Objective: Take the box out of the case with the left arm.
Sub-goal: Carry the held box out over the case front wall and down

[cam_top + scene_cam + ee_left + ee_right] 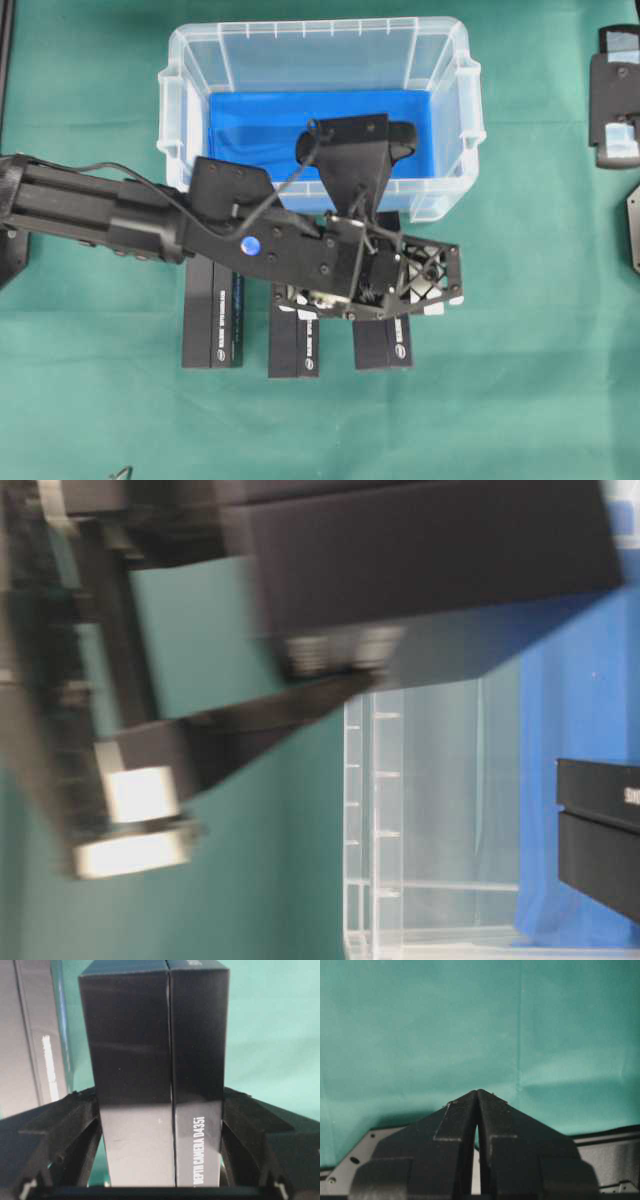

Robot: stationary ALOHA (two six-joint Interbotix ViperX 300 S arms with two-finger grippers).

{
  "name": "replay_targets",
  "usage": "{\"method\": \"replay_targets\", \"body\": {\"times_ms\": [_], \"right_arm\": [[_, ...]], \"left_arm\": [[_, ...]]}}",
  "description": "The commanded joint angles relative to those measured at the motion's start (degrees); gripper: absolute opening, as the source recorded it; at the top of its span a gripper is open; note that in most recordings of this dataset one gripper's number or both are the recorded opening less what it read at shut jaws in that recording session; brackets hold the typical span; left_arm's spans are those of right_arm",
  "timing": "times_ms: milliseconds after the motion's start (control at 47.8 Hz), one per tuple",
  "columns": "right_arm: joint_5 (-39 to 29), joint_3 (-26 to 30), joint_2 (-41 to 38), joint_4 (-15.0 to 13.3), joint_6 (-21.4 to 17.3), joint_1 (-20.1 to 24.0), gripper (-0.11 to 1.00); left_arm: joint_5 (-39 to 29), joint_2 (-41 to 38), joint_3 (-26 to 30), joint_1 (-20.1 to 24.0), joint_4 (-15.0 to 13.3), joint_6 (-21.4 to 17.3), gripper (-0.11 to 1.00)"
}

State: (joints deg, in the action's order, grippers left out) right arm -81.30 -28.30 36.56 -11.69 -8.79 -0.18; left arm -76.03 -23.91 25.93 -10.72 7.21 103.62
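Even bright light; table-level view blurred, perhaps by motion.

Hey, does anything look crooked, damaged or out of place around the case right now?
Nothing stands out. The case sits square on the green cloth, three black boxes lie in a neat row before it, and the left end effector holds one box straight.

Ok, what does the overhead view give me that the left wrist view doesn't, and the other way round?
Only overhead: the case with its blue lining, and three boxes in a row in front of it. Only left wrist: the fingers pressed against both sides of a box, and its print, DEPTH CAMERA D435i. Both: the left tool, black boxes and the green cloth. Overhead, the tool hides the grip itself.
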Motion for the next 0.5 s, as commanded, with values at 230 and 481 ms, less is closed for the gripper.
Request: {"method": "replay_targets", "body": {"times_ms": [230, 481], "right_arm": [[0.09, 0.53, -0.09, 0.09, -0.09, 0.09, 0.03], [0.18, 0.53, -0.09, 0.09, -0.09, 0.09, 0.03]], "left_arm": [[10.2, 2.29, -8.35, -0.53, 0.26, 2.46, 0.63], [16.44, 1.76, -13.36, -0.79, 0.26, 2.99, 0.63]]}}
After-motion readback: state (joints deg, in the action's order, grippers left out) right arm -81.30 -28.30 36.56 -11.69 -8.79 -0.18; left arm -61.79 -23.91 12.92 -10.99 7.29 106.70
